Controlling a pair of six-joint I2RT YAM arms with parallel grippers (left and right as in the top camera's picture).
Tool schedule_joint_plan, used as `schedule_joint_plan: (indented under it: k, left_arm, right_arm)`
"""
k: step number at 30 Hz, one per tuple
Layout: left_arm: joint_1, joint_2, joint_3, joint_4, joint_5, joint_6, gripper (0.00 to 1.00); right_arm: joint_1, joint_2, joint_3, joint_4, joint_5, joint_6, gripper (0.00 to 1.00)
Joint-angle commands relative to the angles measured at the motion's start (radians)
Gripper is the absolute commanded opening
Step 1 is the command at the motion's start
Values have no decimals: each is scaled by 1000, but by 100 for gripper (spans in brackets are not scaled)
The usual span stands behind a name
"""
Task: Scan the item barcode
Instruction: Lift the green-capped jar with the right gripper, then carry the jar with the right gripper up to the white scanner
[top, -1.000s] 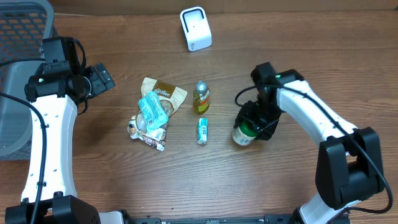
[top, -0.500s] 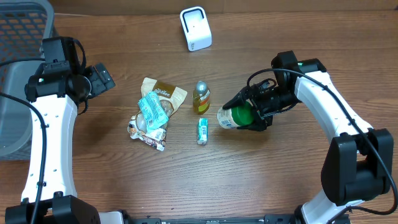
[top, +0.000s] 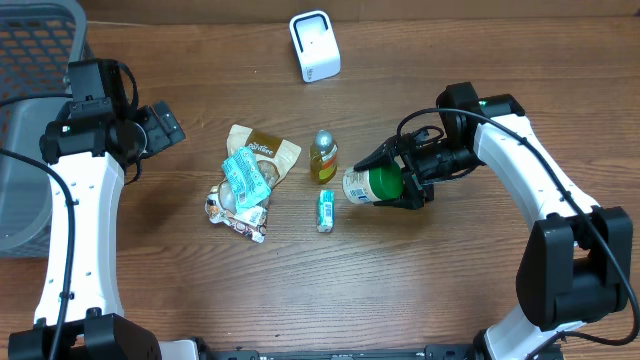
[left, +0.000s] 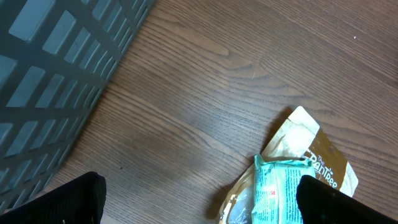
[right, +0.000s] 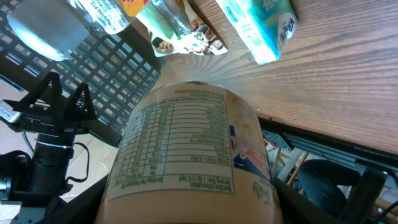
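Observation:
My right gripper (top: 402, 184) is shut on a tan canister (top: 366, 186) with a green lid, holding it on its side above the table, base pointing left. In the right wrist view the canister (right: 189, 149) fills the space between my fingers (right: 292, 199), with its nutrition table facing the camera. No barcode shows on the canister in any view. The white scanner (top: 315, 46) stands at the back of the table, apart from the canister. My left gripper (top: 160, 128) hangs open at the left, and in its wrist view nothing sits between its fingertips (left: 59, 200).
A pile of snack packets (top: 245, 180) lies left of centre, also in the left wrist view as teal and tan packets (left: 292, 180). A small bottle (top: 323, 157) and a teal tube (top: 325, 210) lie just left of the canister. A grey basket (top: 30, 60) fills the far left.
My right arm has lifted the canister off the table, tipped it from upright onto its side and carried it slightly left. The left arm has not moved.

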Motion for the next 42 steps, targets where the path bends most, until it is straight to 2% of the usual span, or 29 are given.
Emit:
schedule_joint_plan:
  k: [1,3,5,8,10,14,16,18,20,22,23,27,30,36,42]
  left_arm:
    - [1,-6,8,2,2,14,99]
    - [1,-6,8,2,2,14,99]
    - [1,-6,8,2,2,14,99]
    - [1,-6,8,2,2,14,100]
    - [1,-6,8,2,2,14,100]
    - [3,-6,8,2,2,14,100]
    - [2,-6,8,2,2,14,100]
    - [2,-6,8,2,2,14,99]
    - [2,-6,8,2,2,14,99]
    - [2,-6,8,2,2,14,100]
    - [2,-6,8,2,1,14,100]
    - [2,-6,8,2,1,14,99]
    - [2,-6,8,2,1,14,99]
    - [2,-6,8,2,2,14,99]
    - [2,-6,8,2,1,14,100]
  right_arm:
    - [-1,-6,27,-16,-51,-11,67]
    - [-1,-6,27,-13,-43,-11,60]
    - [-1,-6,27,5,22,-12,59]
    - [-1,-6,27,86,226,-12,42]
    - [-1,-6,27,163,376,-12,37]
    - [-2,-6,27,317,399,-12,24]
    - [-3,-6,27,440,402,-78,21]
    - [-3,-6,44,494,407,-103,20]
    - [-3,-6,107,477,442,-180,17]
    - [-3,-6,247,384,505,-274,17]
    - [-2,-6,396,277,586,-340,17]
    - [0,-6,731,108,780,-465,17]
    - [18,-6,866,94,859,-538,17]
    - [90,12,871,198,920,-576,16]
    - [176,111,871,341,946,-580,17]
